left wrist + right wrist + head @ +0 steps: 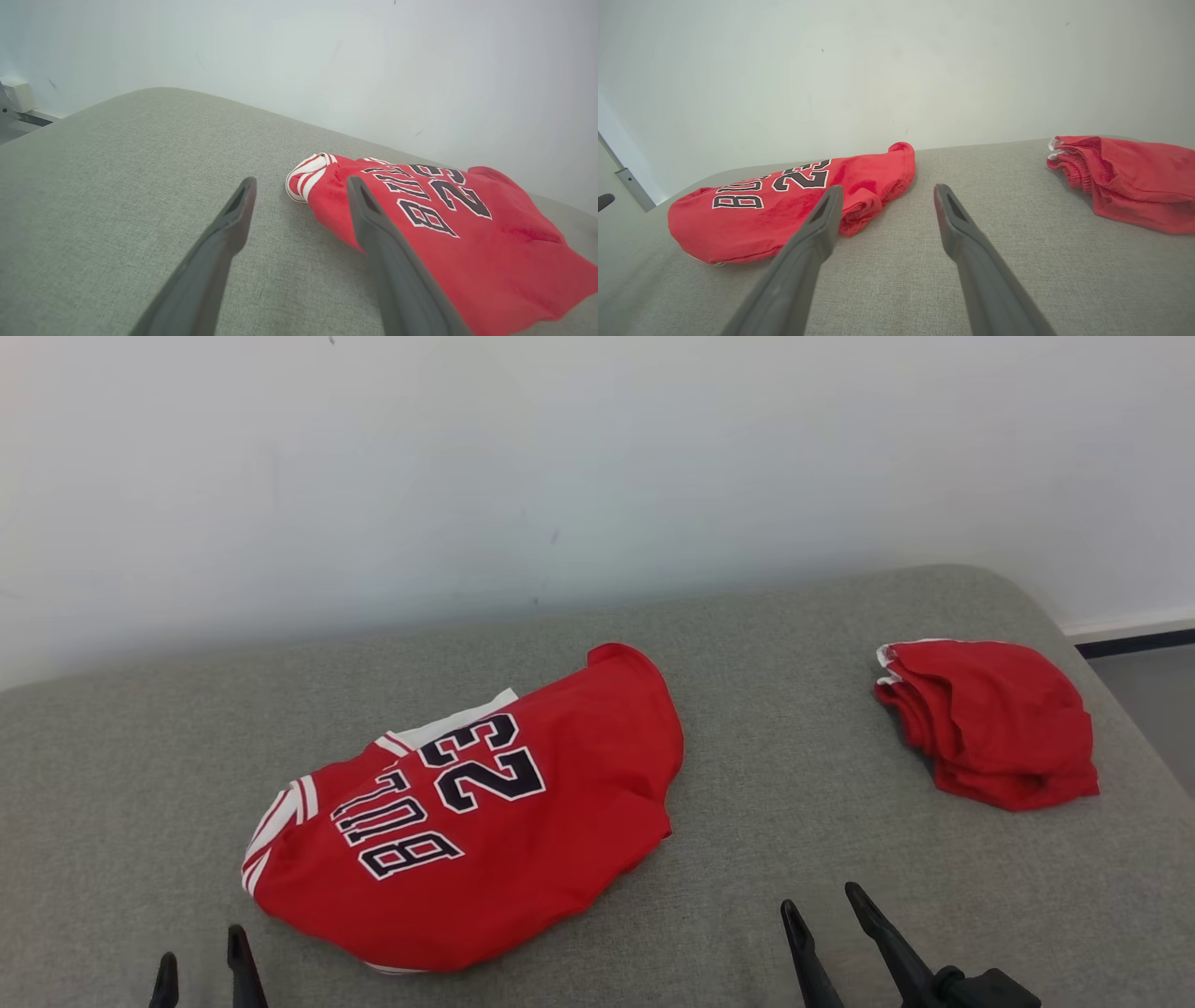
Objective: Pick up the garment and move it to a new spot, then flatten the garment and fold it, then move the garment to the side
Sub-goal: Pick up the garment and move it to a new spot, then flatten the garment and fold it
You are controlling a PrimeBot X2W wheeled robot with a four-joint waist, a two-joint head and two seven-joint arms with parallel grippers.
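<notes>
**A:** Status, left to right?

**B:** Left gripper (pixel 203 961) sits low at the near-left edge of the grey pad (pixel 794 775). Its fingers (pixel 233 219) are spread wide with nothing between them. The tips are just beside the jersey's striped corner. Can't tell if they touch it.

**A:** Jersey position?

**B:** Red jersey (pixel 485 821) lies left of centre on the pad, loose and rumpled, not flat. The black-and-white lettering and "23" face up and read sideways from the head camera. There's white-striped trim at its left end and a white patch at its far edge. The right end is bunched into a rounded hump.

**A:** Right side?

**B:** Right gripper (pixel 826 910) is at the near edge, right of the jersey. Its fingers are apart and empty, pointing over bare pad and clear of the cloth. Further right, toward the far-right corner, a second red garment (pixel 994 723) is folded into a compact stack, with white trim at its left edge. It's well apart from the jersey and both grippers. A white wall (pixel 560 476) runs behind the pad.
</notes>
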